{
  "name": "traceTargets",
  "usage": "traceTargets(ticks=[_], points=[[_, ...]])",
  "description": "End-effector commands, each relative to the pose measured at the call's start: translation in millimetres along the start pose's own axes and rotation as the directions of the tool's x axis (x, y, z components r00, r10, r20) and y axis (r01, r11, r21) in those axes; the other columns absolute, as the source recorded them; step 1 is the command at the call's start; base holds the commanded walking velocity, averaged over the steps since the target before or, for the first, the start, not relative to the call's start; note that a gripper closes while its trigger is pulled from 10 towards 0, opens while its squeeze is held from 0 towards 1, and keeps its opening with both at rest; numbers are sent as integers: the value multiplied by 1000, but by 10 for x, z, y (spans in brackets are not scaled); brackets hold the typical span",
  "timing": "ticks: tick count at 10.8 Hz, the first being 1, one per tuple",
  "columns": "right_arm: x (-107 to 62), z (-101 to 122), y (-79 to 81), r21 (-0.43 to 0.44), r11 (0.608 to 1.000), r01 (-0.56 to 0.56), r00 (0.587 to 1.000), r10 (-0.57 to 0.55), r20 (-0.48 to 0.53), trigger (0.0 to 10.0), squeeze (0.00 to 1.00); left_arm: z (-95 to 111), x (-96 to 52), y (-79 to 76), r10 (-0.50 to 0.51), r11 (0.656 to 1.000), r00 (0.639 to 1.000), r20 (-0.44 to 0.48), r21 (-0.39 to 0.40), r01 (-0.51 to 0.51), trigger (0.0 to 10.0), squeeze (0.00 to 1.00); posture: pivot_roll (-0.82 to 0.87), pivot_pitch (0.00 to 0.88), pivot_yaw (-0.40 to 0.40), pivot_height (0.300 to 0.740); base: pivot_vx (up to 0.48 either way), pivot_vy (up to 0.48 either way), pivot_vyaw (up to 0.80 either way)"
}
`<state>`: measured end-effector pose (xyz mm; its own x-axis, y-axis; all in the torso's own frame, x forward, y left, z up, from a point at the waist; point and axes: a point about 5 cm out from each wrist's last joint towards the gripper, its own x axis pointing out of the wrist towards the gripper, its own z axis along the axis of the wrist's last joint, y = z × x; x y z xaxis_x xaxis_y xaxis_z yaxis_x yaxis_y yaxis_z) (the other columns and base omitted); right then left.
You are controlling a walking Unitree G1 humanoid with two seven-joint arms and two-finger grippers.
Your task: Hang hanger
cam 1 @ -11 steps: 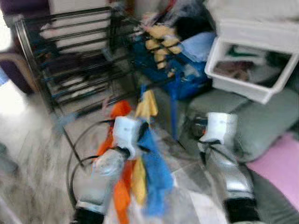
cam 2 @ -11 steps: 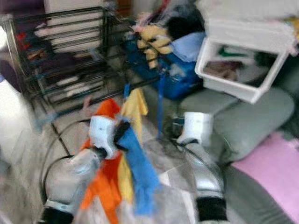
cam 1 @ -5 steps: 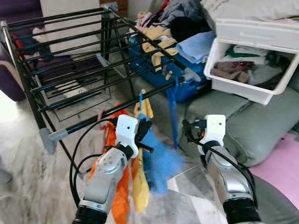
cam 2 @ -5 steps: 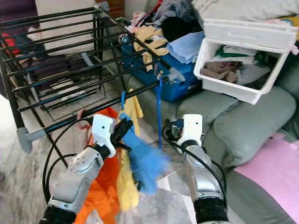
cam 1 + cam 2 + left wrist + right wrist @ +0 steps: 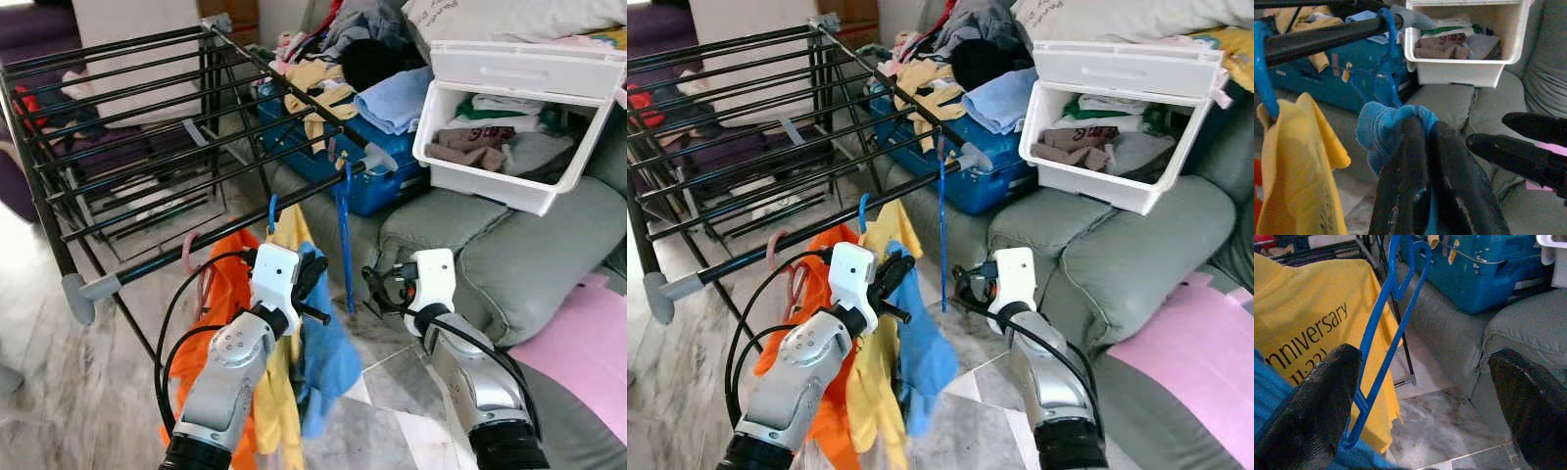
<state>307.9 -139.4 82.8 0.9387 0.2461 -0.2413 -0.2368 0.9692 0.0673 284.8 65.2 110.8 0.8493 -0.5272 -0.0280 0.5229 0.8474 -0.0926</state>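
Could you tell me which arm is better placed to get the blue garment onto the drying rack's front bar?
Left. The left gripper is shut on the blue garment just below the front bar; the right gripper is open beside it, holding nothing.

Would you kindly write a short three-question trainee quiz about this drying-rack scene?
1. True or false: the left gripper is shut on the blue cloth.
2. Which colour is the bare hanger on the rack? A red, B blue, C white.
3. Fill in: the right gripper is ____.

Key: 1 true; 2 B; 3 open.
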Motion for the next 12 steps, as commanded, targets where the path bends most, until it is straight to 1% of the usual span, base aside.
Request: traceTargets(ticks=[1, 4, 5, 6, 7, 8, 9, 10, 12], points=[[57, 84, 35, 0, 1000, -14, 1000, 14, 22, 10000, 0, 53, 3, 14, 5, 1000, 1000, 15, 19, -6, 10000, 0, -157, 0, 22, 740, 0, 0, 800], [74, 106, 21, 16, 999, -36, 999, 36, 23, 10000, 0, 43, 4, 3, -1, 1000, 1000, 10, 20, 0, 10000, 0, -153, 0, 20, 740, 0, 0, 0], [97, 120, 18, 6, 998, -54, 998, 54, 16, 10000, 0, 38, 8, -3, -3, 1000, 1000, 6, 22, 3, 10000, 0, -153, 0, 20, 740, 0, 0, 0], [158, 152, 13, -9, 998, -66, 998, 66, 12, 10000, 0, 30, 15, -10, -7, 1000, 1000, 3, 24, 7, 10000, 0, -158, 0, 24, 740, 0, 0, 0], [235, 232, 29, 41, 996, -80, 996, 79, 34, 10000, 0, 29, 19, -13, -10, 1000, 1000, 0, 27, 10, 10000, 0, -158, 0, 28, 740, 0, 0, 0], [290, 275, 65, 44, 995, -95, 995, 93, 35, 10000, 0, 27, 20, -13, -11, 1000, 1000, -2, 28, 11, 10000, 0, -158, 0, 28, 740, 0, 0, 0], [408, 347, 195, 47, 988, -149, 989, 148, 27, 10000, 0, 21, 19, -14, -11, 1000, 1000, -7, 29, 12, 10000, 0, -153, 0, 30, 740, 0, 0, 0], [437, 348, 233, 46, 985, -166, 986, 165, 16, 10000, 0, 20, 18, -16, -11, 1000, 1000, -8, 29, 11, 10000, 0, -146, 0, 27, 740, 0, 0, 0], [437, 348, 233, 46, 985, -166, 986, 165, 16, 10000, 0, 20, 18, -16, -11, 1000, 1000, -8, 29, 11, 10000, 0, -146, 0, 27, 740, 0, 0, 0]])
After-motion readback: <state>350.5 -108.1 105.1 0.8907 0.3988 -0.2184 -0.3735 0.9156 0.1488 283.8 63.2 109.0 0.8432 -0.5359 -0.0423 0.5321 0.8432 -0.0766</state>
